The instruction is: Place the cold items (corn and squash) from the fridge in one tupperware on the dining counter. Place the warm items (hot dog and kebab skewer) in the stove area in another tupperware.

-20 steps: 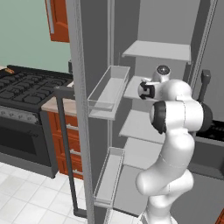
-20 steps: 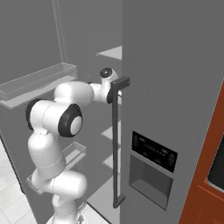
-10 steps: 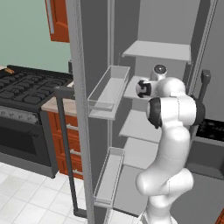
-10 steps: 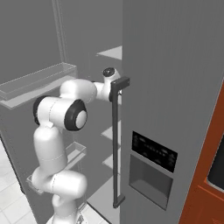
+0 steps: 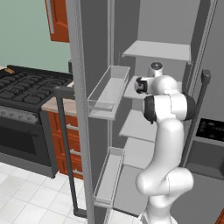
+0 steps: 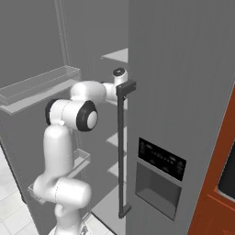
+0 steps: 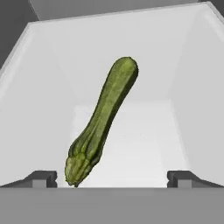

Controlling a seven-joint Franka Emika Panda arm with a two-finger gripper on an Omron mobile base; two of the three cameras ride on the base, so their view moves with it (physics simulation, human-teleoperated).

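The squash (image 7: 103, 127), a long green ridged vegetable, lies on a white shelf (image 7: 144, 144) inside the fridge (image 5: 157, 50). It runs from near my left fingertip up and away to the right. My gripper (image 7: 113, 178) is open, its two dark fingertips (image 7: 41, 177) spread wide just short of the squash's stem end, with nothing between them. In the left base view my arm (image 5: 168, 105) reaches from the lower right into the middle shelf of the fridge.
The open fridge door with clear bins (image 5: 107, 92) and a long handle (image 5: 65, 144) stands left of my arm. The other door (image 6: 183, 92), with its dark dispenser panel (image 6: 163, 158), is shut at my right. The black stove (image 5: 26, 87) sits further left. White shelf walls (image 7: 192, 92) flank the squash.
My arm has pushed a little deeper into the fridge, with the elbow shifting towards the shelves. The gripper has stayed open.
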